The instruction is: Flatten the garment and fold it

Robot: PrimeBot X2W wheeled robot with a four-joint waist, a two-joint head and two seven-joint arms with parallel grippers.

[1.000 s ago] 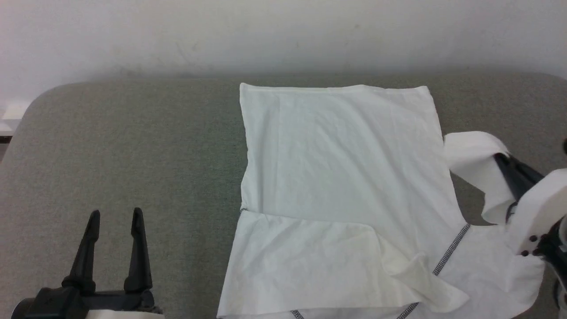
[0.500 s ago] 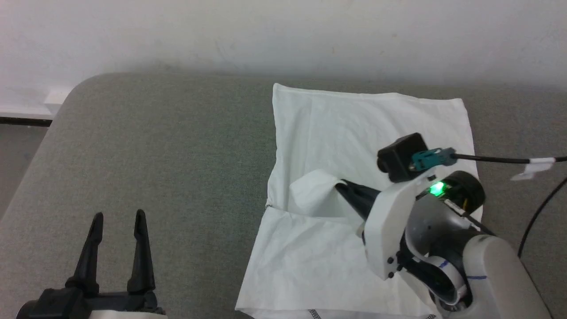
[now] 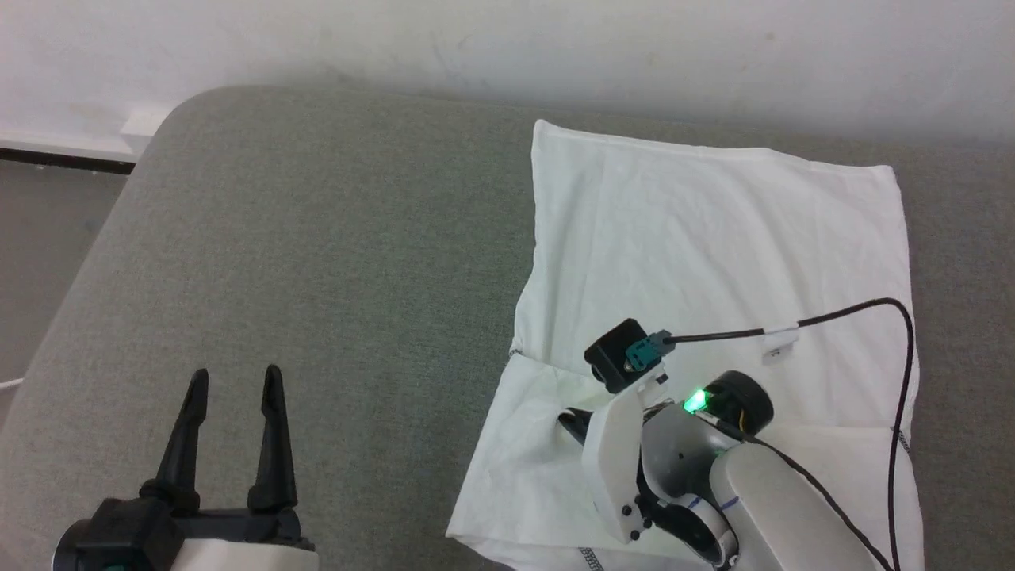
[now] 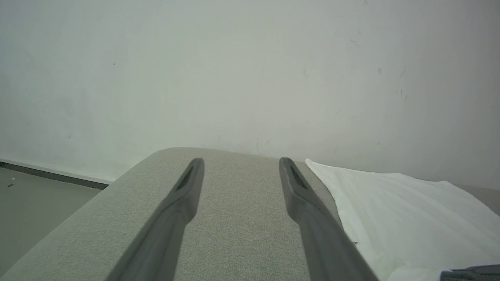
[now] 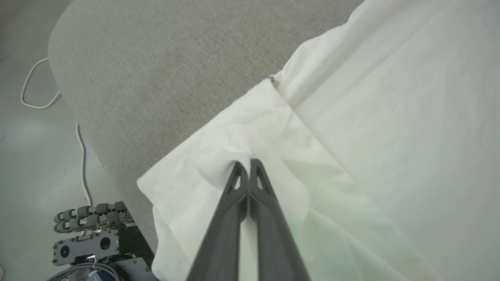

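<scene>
The right gripper [image 5: 245, 163] has swung inward over the garment [image 3: 714, 238], jaws clamped on its cloth; the left gripper [image 3: 235, 379] gapes wide, off its left edge.

A grey woven-fabric padded surface [image 3: 317, 238] with a rounded corner stands against a pale wall [image 3: 507, 40]. On its right part lies a white thin-fabric T-shirt [image 3: 714, 230], folded to a rough rectangle. The shirt's far edge lies close to the wall side, and its near part is creased and layered, with dark grey zigzag stitching at the near edge.
</scene>
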